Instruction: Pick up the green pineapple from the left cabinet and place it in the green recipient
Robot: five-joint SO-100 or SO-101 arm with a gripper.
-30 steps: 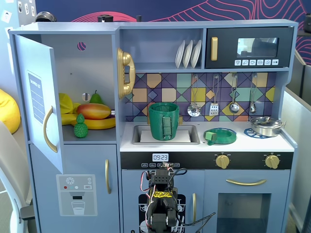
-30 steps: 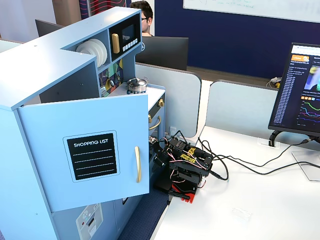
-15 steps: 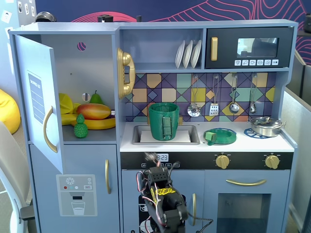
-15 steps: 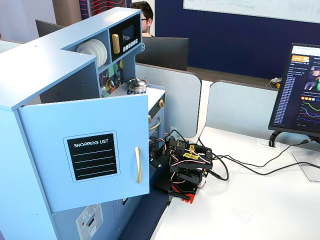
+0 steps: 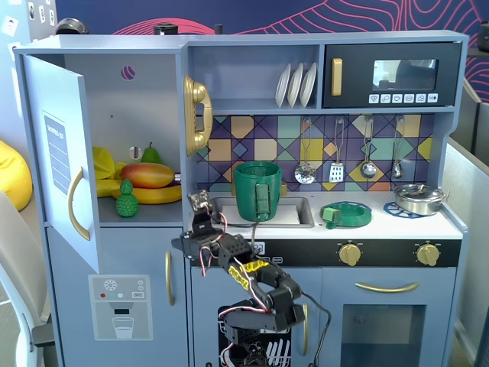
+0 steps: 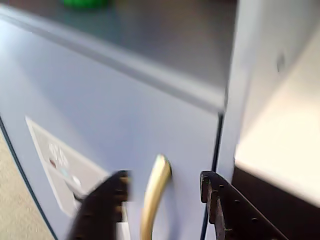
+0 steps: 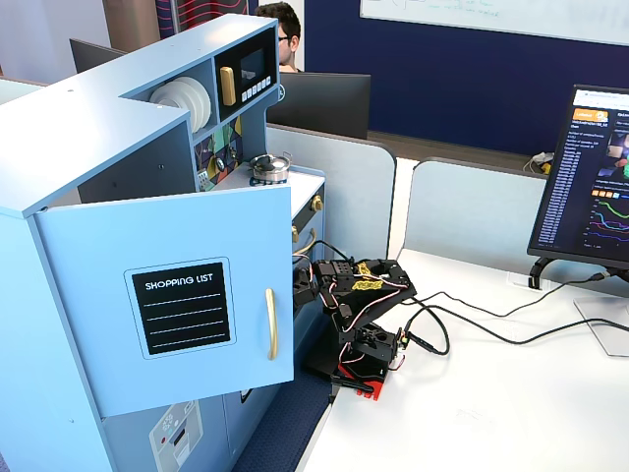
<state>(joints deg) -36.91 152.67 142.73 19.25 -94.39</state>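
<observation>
The green pineapple (image 5: pixel 127 200) stands at the front of the shelf in the open left cabinet (image 5: pixel 137 92), beside a mango and bananas. At the top edge of the wrist view a green blur (image 6: pixel 82 2) sits on that shelf. The green recipient (image 5: pixel 257 191) stands in the sink, its handle facing front. My gripper (image 5: pixel 200 202) is below and right of the pineapple, in front of the counter edge between cabinet and sink. In the wrist view the gripper (image 6: pixel 162 186) is open and empty, with the lower door's gold handle (image 6: pixel 152 200) seen behind the gap. The picture is blurred by motion.
The cabinet door (image 5: pixel 65 153) hangs open to the left and hides the shelf in the side fixed view (image 7: pixel 167 295). A mango (image 5: pixel 147 175), bananas (image 5: pixel 157 194) and a pear (image 5: pixel 151 154) share the shelf. A flat green dish (image 5: pixel 345 214) and a steel pan (image 5: pixel 419 197) are on the counter.
</observation>
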